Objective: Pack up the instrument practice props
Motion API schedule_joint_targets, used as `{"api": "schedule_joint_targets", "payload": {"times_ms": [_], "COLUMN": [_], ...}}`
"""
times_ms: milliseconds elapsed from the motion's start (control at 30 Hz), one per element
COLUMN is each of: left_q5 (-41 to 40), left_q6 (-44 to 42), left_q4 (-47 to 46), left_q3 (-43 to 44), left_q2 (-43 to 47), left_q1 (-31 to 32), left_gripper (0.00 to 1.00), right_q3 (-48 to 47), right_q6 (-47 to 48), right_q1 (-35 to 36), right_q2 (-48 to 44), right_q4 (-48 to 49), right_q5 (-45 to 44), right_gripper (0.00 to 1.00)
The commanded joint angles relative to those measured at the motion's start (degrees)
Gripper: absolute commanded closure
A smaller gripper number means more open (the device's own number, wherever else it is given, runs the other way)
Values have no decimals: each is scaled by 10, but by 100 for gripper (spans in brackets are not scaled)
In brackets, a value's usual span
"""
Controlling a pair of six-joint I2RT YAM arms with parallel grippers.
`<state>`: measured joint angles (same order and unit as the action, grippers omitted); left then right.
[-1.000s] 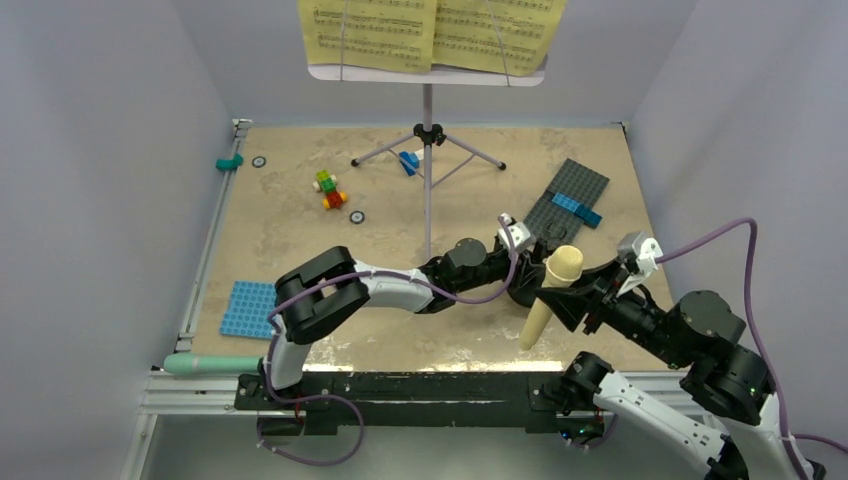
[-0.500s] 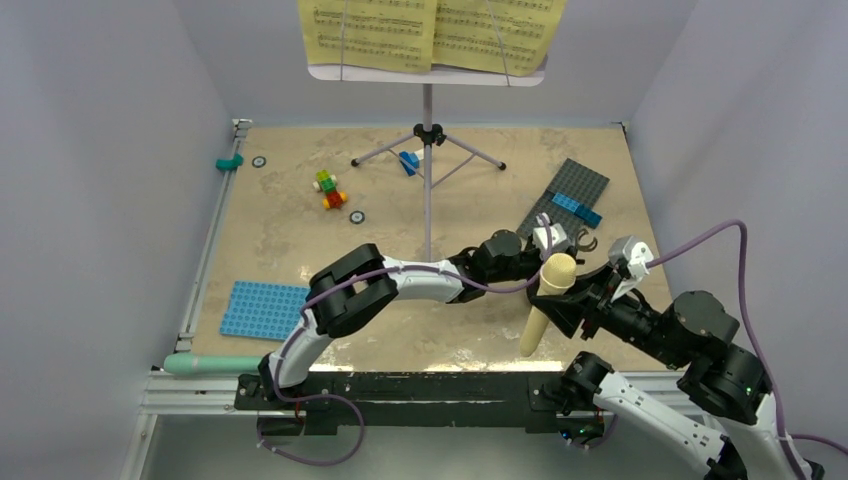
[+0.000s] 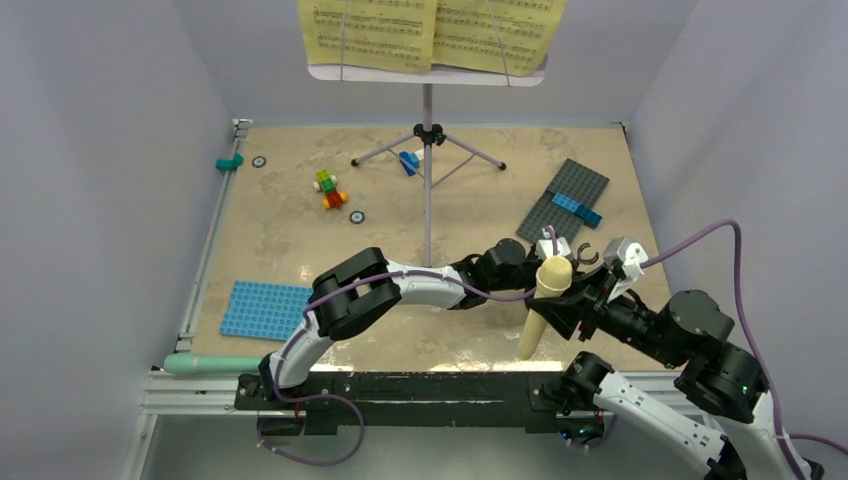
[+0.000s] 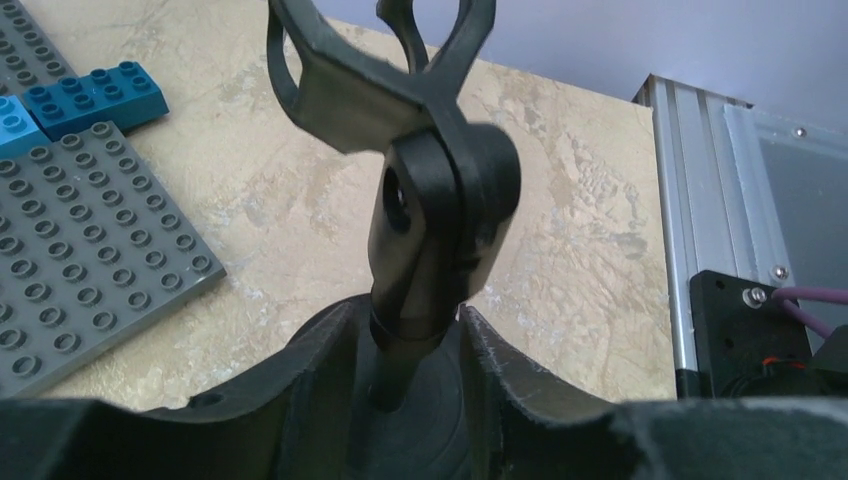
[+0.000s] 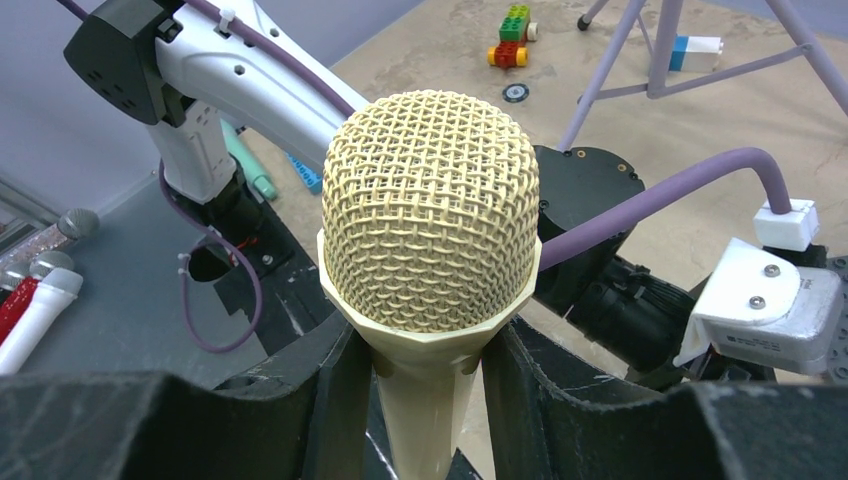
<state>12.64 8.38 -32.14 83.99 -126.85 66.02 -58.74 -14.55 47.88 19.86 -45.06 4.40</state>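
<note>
Right gripper (image 5: 430, 395) clenched on cream toy microphone (image 5: 430, 210) under mesh head, over near-right bench (image 3: 300, 230) (light, rigid, hold handle). Left gripper (image 4: 405, 375) straddles small black round-base mic stand (image 4: 435, 220) stem; grip cannot tell.

Cream toy microphone (image 3: 540, 305), mesh head up, leaning, clamped in right gripper (image 5: 428, 375) close to grey baseplate (image 3: 585, 180)'s near end. Small black mic stand (image 4: 440, 220), clip uppermost, tilted, just beside that same end. Tall tripod music stand (image 3: 427, 180) upright left of baseplate, yellow sheet-music pages (image 3: 375, 35) spread on its lilac desk (image 3: 427, 72)
</note>
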Motion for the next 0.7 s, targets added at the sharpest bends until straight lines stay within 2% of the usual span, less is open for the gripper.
{"api": "schedule_joint_targets", "payload": {"times_ms": [0,167,200,233,267,300,500,667], "left_q5": [1,-7,-8,-8,-10,-15,-77,-134], "left_q6": [5,20,24,26,26,27,15,80], "left_q4": [-55,-75,-78,-85,-90,-98,-102,-105], "left_q3": [-26,-62,-69,-84,-93,-112,-205,-315], "left_q2": [58,103,114,125,138,152,248,344], "left_q1": [2,3,3,3,2,2,-10,-53], "left_gripper": [50,34,28,11,3,1,0,0], "right_q3": [2,3,3,3,3,3,-6,-11], "right_q6": [-1,-5,-5,-6,-6,-7,-15,-31], "right_q1": [1,1,2,1,1,1,1,1], "right_q2": [-2,3,4,6,6,8,14,28], "right_q4": [18,24,26,27,28,30,41,58], "right_q5": [-7,2,5,8,10,13,36,47], "right_gripper": [100,100,100,100,100,100,100,100]}}
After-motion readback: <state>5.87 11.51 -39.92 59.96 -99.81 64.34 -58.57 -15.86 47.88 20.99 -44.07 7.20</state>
